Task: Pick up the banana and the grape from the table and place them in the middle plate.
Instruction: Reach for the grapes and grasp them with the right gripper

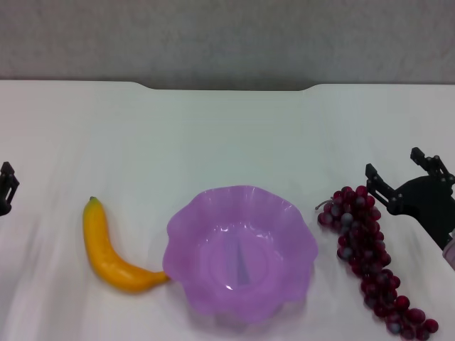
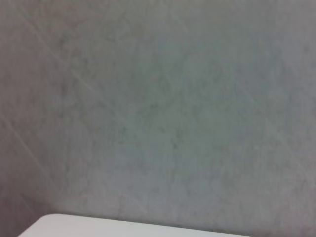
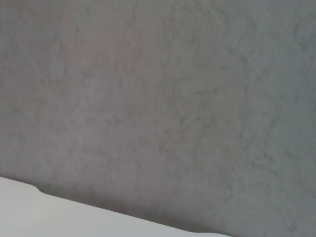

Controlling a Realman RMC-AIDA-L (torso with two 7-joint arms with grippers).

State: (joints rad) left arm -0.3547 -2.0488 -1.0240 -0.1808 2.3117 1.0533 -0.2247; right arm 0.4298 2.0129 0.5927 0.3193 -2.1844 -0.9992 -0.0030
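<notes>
The banana (image 1: 109,251) lies on the white table (image 1: 227,135), left of the purple plate (image 1: 240,252), its tip touching the plate's rim. The plate is empty. The grape bunch (image 1: 371,256) lies on the table right of the plate. My right gripper (image 1: 402,174) is open, above the table just right of the bunch's top end, apart from it. My left gripper (image 1: 6,186) shows only as a dark part at the left edge, well left of the banana. Both wrist views show only a grey wall and a strip of table edge.
The table's notched far edge (image 1: 227,87) meets a grey wall (image 1: 227,35). A strip of table shows in the left wrist view (image 2: 98,227) and in the right wrist view (image 3: 59,212).
</notes>
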